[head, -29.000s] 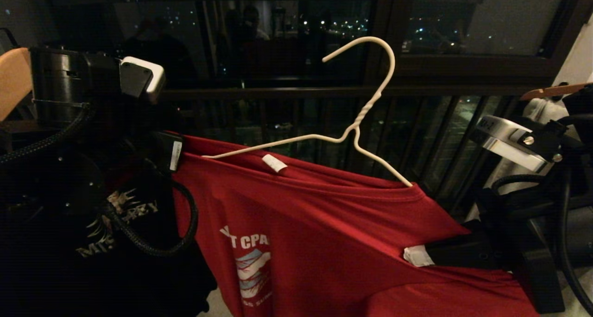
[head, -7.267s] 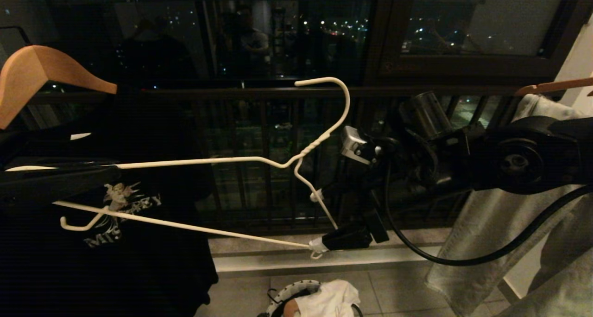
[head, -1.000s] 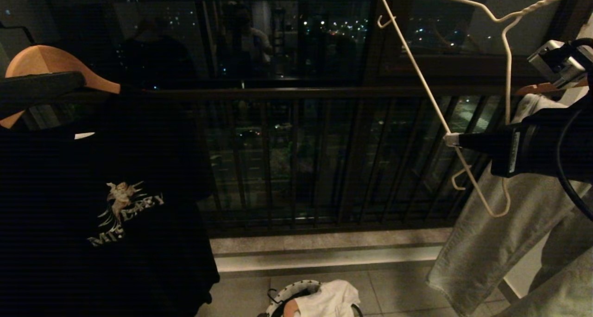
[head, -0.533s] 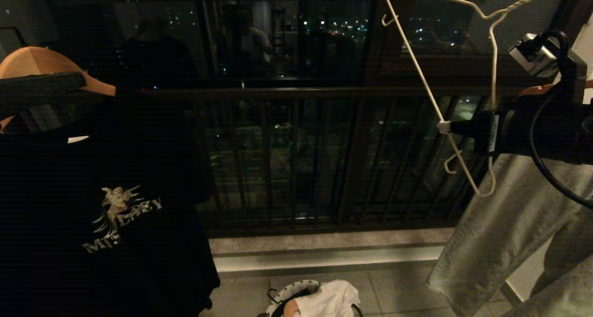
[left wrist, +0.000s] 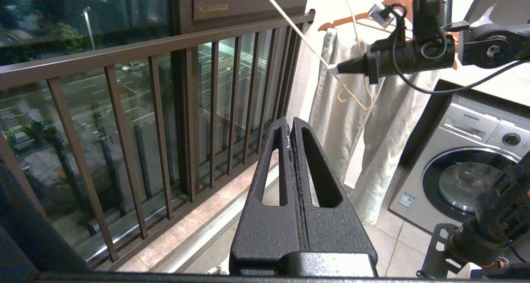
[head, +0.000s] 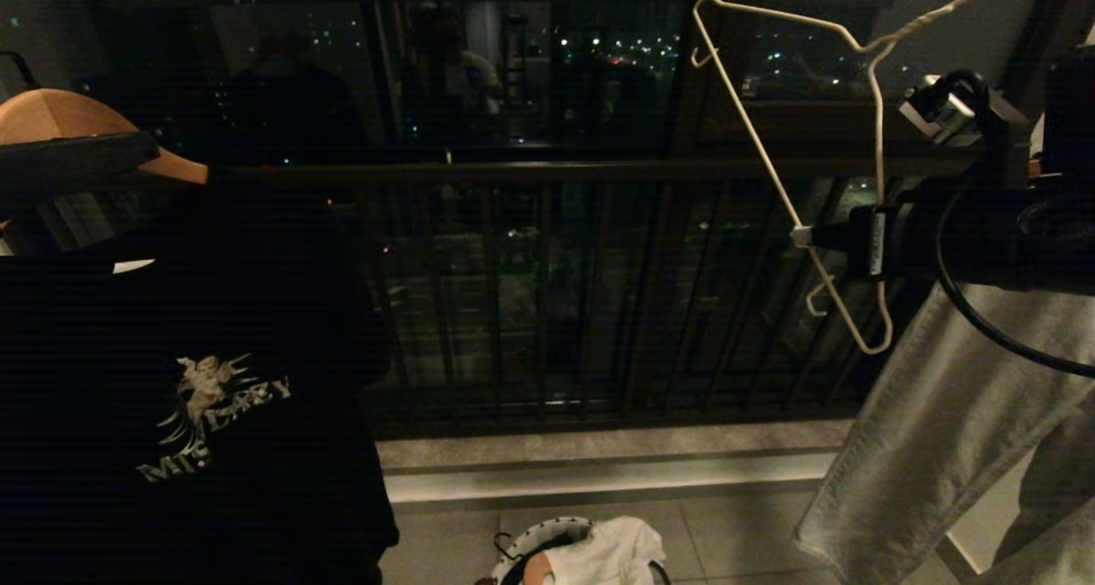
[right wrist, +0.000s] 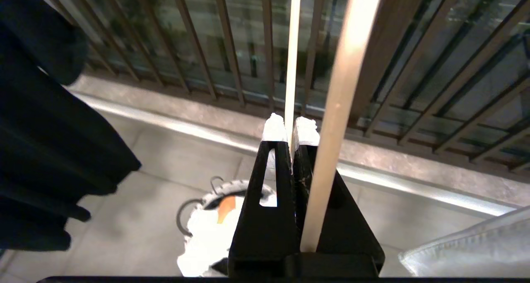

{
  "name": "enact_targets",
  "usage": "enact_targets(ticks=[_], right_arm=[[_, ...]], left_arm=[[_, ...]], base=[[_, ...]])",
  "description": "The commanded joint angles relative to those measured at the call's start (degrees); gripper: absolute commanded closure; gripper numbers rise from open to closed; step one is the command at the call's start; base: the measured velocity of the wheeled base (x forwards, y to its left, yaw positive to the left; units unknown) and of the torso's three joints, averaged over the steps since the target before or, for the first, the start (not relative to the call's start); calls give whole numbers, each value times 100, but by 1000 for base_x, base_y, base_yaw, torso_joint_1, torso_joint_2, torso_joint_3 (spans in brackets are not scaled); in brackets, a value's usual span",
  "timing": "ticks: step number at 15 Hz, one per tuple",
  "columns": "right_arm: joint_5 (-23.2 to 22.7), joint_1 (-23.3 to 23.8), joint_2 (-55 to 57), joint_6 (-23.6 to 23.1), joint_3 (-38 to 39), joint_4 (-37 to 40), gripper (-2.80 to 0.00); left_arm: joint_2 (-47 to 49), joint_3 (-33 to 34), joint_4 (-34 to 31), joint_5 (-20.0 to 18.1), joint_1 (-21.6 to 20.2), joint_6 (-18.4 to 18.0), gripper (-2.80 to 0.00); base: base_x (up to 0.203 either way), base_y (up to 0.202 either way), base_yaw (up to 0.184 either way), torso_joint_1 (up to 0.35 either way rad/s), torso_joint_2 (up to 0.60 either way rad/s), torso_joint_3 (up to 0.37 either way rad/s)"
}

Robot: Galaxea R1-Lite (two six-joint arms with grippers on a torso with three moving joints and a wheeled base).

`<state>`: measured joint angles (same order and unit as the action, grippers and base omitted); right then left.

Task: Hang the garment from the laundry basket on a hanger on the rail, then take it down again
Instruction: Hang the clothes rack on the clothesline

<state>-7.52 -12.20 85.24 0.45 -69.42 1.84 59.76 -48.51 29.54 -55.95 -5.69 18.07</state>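
The garment isn't anywhere I can pick out as red right now; the laundry basket (head: 535, 540) sits on the floor tiles (head: 445, 542) at the bottom of the head view, patterned rim showing, with a white piece of cloth (head: 612, 551) bunched up in it and a small orange bit peeking out at the edge. The hanger (head: 791, 179), the thin white wire one, is bare and tilted way over on the right, up in front of the window, and the right gripper (head: 801, 236) is pinching its bottom bar with the fingers pressed together on the wire. The left gripper (left wrist: 289, 130) is off at the left edge of the head view, fingers pressed together with nothing between them, just in front of the wooden hanger (head: 64, 123) carrying the black T-shirt (head: 188, 380) with the pale print. Room-wise it's a balcony kind of space at night: dark metal railing (head: 530, 173) with vertical bars, city lights beyond the glass, grey fabric (head: 932, 422) hanging at the right, and a washing machine (left wrist: 468, 167) visible from the left wrist view.
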Motion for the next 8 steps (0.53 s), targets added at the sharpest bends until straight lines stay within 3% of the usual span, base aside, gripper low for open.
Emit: enact_targets(ticks=[1, 8], right_arm=[[-4, -1, 63, -24, -108, 219, 0], [-4, -1, 39, -133, -159, 352, 0]], left_arm=[[1, -1, 17, -30, -2, 12, 0], [-17, -1, 17, -30, -2, 12, 0]], base=[[0, 0, 0, 0, 0, 0], [0, 0, 0, 0, 0, 0]])
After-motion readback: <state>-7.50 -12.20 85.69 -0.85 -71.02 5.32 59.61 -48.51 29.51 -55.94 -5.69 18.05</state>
